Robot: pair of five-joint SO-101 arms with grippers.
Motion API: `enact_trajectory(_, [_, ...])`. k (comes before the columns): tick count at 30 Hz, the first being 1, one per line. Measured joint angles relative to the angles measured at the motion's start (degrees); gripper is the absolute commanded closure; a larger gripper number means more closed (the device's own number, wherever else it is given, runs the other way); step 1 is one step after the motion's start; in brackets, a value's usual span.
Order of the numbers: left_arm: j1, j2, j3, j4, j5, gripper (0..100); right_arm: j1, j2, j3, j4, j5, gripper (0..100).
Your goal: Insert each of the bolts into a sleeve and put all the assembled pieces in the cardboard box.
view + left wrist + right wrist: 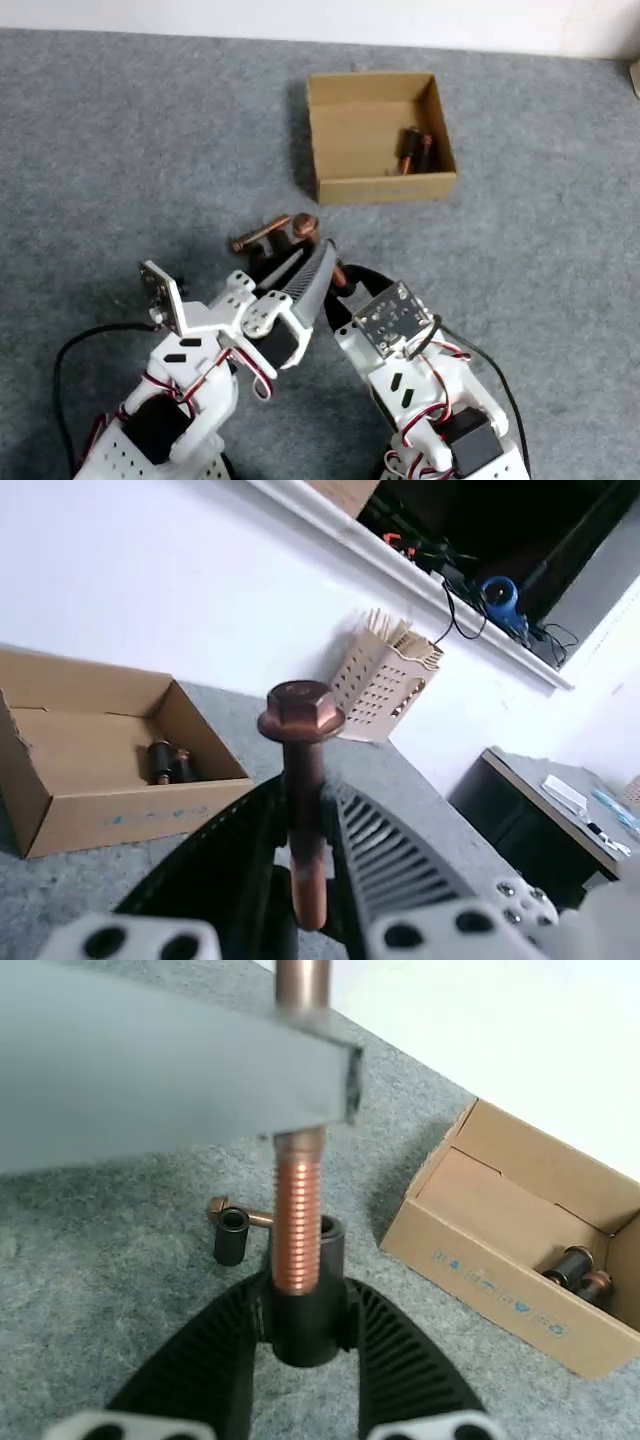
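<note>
Left gripper (307, 798) holds one bolt (301, 720), right gripper (306, 1305) one sleeve (300, 1340).

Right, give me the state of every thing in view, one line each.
left gripper: shut on the held bolt.
held bolt: upright, head up, threaded end against the held sleeve, not inside it.
right gripper: shut on the held sleeve.
held sleeve: upright, empty.
loose sleeve: standing upright, empty.
loose bolt: lying flat, no sleeve on it.
cardboard box: open, two assembled pieces lying inside.
</note>
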Motion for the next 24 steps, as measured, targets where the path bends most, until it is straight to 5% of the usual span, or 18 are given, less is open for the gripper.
enact_trajectory(24, [-5.3,0.0,0.4,0.0,0.1,99,0.1,0.0,0.0,0.0,0.0,99.3])
